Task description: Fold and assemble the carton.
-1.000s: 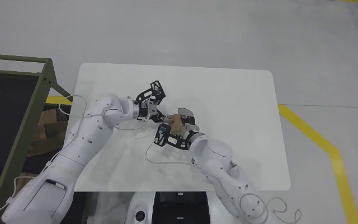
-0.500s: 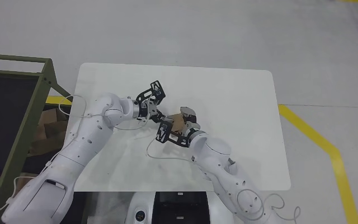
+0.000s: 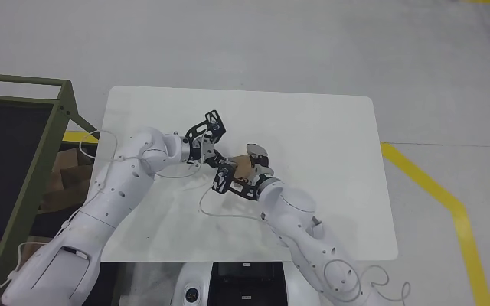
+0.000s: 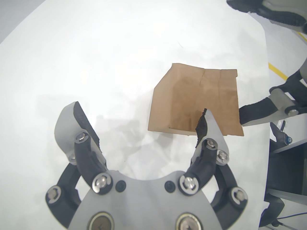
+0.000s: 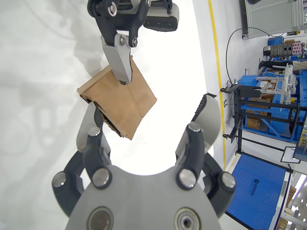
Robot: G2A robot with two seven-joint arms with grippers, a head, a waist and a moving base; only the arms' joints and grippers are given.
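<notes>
Well, counting it up: one brown carton (image 4: pixel 196 101), two tools with two fingers each, and one white table (image 3: pixel 321 122) under it all. The carton lies on the table between the two tools, which face each other across it.

The left tool (image 4: pixel 141 120) is spread wide and grasps nothing. One of its fingers (image 4: pixel 207 126) has its tip on the carton's upper face, and the other hangs over bare table well off to the side. The right tool (image 5: pixel 150 116) is spread wide too and clamps nothing. One of its fingers (image 5: pixel 90 120) touches the carton's near edge, and the other stands apart, off the cardboard.

From the left wrist you get the carton's upper face, with creases across it and one corner cut at a slant, and a right-tool finger meeting its far side. From the right wrist you get the carton's near end instead, where a dark layered edge shows beside that tool's finger. From above, both arms meet near the table's middle, with a green frame (image 3: pixel 38 130) off the table on the left arm's side and a yellow floor line (image 3: pixel 436 183) on the right arm's side.
</notes>
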